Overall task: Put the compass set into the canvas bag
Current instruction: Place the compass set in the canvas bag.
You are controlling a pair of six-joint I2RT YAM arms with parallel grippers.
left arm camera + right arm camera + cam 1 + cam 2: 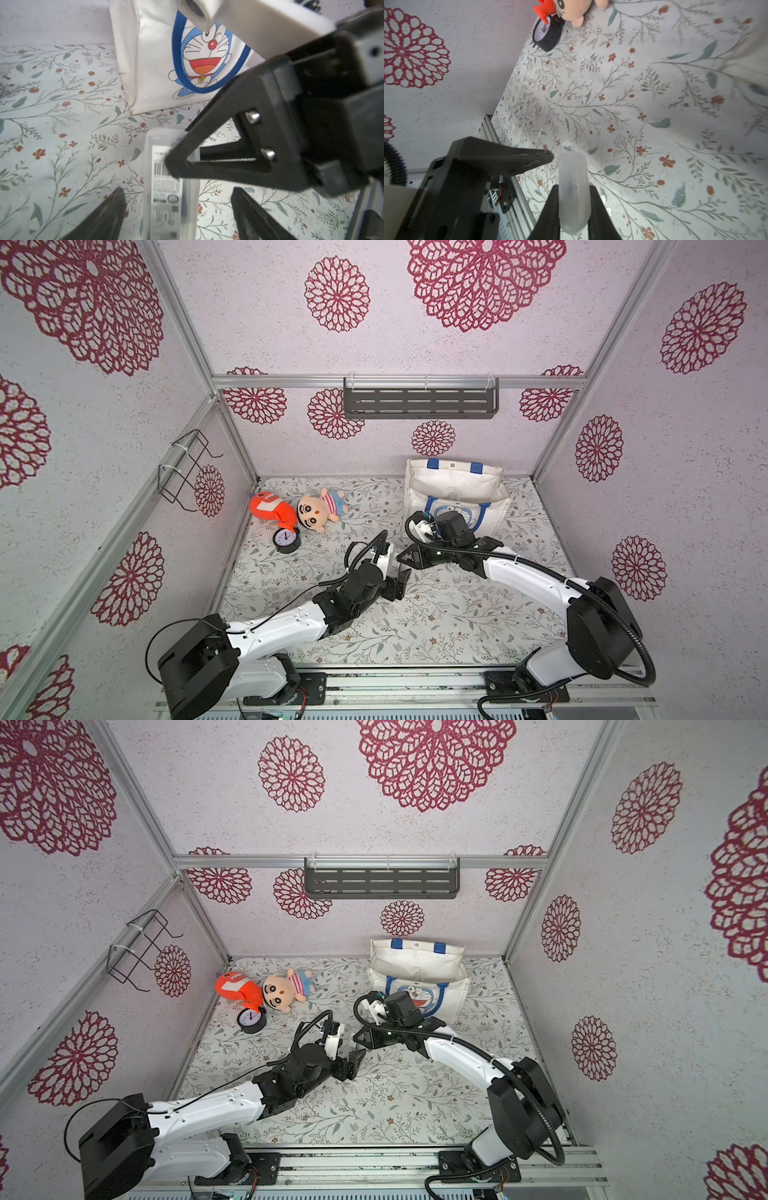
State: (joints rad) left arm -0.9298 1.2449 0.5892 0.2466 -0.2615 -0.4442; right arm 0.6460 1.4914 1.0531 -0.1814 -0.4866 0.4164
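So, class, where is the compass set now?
Both wrist views show the compass set pinched in the right gripper near the table's middle, in front of the canvas bag, the open left gripper flanking it.

The compass set (189, 207) comes in a frosted, see-through plastic case with a paper barcode label (164, 187) stuck on. The canvas bag (153, 62) is matt cream woven cloth with the cat print flat on it. The table (52, 124) cover looks like smooth printed vinyl, but it's hard to be sure. The walls (386, 344) are rough and grainy, the frame rails (291, 381) are brushed metal, and the plush doll (318, 510) is soft and fuzzy.
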